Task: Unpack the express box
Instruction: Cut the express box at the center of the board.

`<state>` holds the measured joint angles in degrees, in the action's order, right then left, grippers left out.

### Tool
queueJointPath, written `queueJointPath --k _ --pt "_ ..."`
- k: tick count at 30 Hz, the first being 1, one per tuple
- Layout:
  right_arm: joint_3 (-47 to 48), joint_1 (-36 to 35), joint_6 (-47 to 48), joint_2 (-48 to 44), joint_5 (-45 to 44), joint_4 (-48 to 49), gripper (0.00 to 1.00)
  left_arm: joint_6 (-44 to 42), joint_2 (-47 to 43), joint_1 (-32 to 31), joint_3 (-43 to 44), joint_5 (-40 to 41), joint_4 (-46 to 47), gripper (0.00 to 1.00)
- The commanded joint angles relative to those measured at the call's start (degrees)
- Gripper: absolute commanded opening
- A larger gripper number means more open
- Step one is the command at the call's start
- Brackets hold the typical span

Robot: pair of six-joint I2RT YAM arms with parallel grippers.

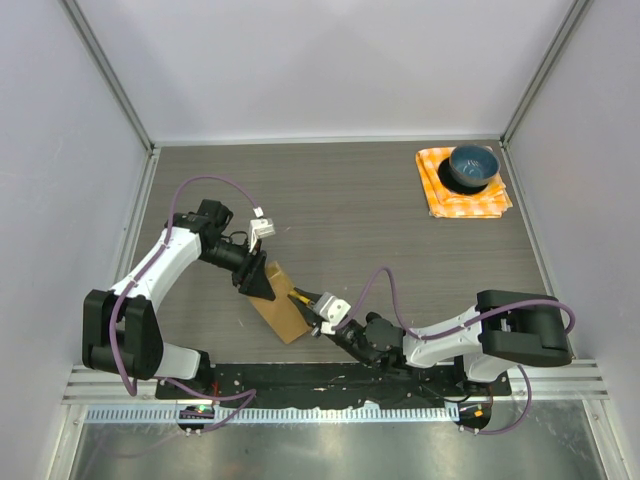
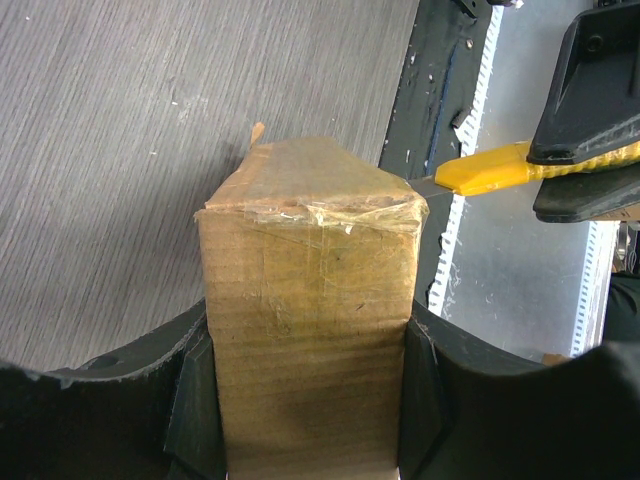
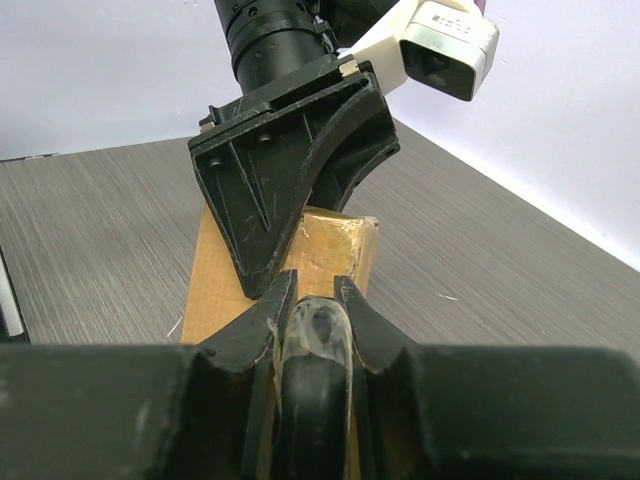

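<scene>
The express box [image 1: 283, 310], a small brown carton sealed with clear tape, lies near the table's front edge between the two arms. My left gripper [image 1: 262, 283] is shut on its sides; in the left wrist view both pads press the cardboard [image 2: 305, 300] at the gripper [image 2: 305, 378]. My right gripper [image 1: 320, 312] is shut on a yellow utility knife [image 2: 490, 168]. Its blade tip [image 2: 420, 184] touches the taped end of the box at the top corner. In the right wrist view the knife's dark handle [image 3: 315, 380] sits between the jaws of the gripper [image 3: 315, 292], with the box [image 3: 335, 245] just beyond.
A blue bowl [image 1: 472, 165] stands on an orange checked cloth [image 1: 462, 197] at the back right. White walls close the table on three sides. A black and metal rail [image 1: 330, 385] runs along the near edge, close in front of the box.
</scene>
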<state>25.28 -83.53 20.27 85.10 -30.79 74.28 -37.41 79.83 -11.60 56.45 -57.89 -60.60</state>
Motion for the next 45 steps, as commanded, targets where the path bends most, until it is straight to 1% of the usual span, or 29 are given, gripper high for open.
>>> queueJointPath --k 1,7,25,45 --pt "0.6 -0.2 0.9 -1.0 -0.6 21.3 0.01 -1.7 -0.4 -0.1 -1.0 5.5 1.6 0.26" --pt "1.6 -0.1 4.1 -0.4 -1.5 21.3 0.01 -2.6 -0.8 -0.1 -1.2 5.2 1.0 0.26" --pt "3.4 1.1 2.9 1.4 -0.5 21.3 0.01 -4.6 -0.9 -0.1 -0.7 4.3 -0.8 0.26" --pt "1.4 1.3 2.9 -2.0 0.2 20.6 0.01 -5.1 -0.8 -0.1 -0.6 4.0 -1.4 0.26"
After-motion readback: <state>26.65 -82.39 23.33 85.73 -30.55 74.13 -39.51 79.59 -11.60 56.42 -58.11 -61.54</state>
